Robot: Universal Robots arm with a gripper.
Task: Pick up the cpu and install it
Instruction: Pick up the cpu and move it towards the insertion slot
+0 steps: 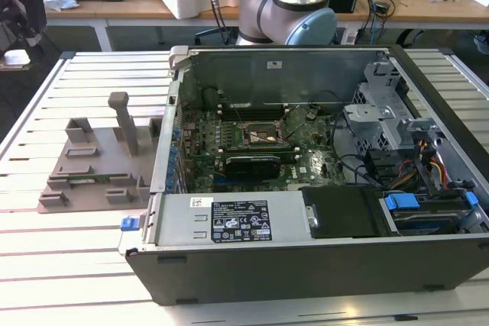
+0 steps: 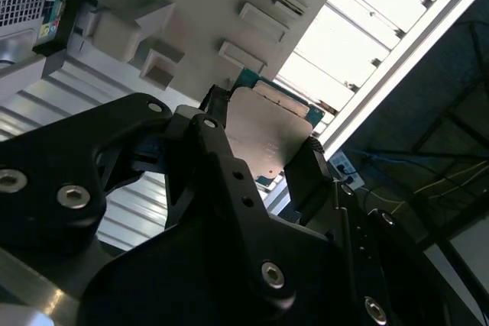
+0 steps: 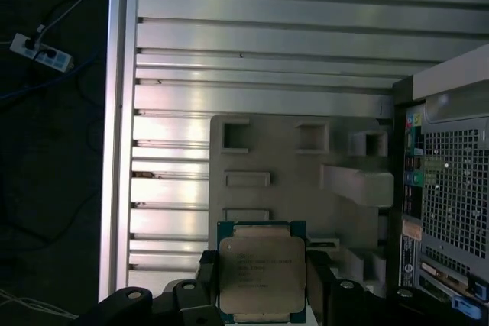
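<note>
CPU, silver lid facing the camera in the first wrist view, sits pinched by two opposite edges in your end effector. The black fingers are closed only as far as the chip's width and carry nothing else. By my reading it hangs clear above the grey fixture plate, over the slatted bench just beside the computer case.

Your hold is on thin edges alone, so a jolt or a quick swing could tilt the chip or let it slip. A chip that reaches the socket skewed or wrongly turned could damage the contacts there. The socket lies deep in the case, with the black expansion card just beside it and cables near, so a careless descent could catch the fingers on either.

The open case holds the green motherboard, the socket, the expansion card, a power supply along its near wall and a drive cage with blue tabs. The plate still holds a green memory module.
</note>
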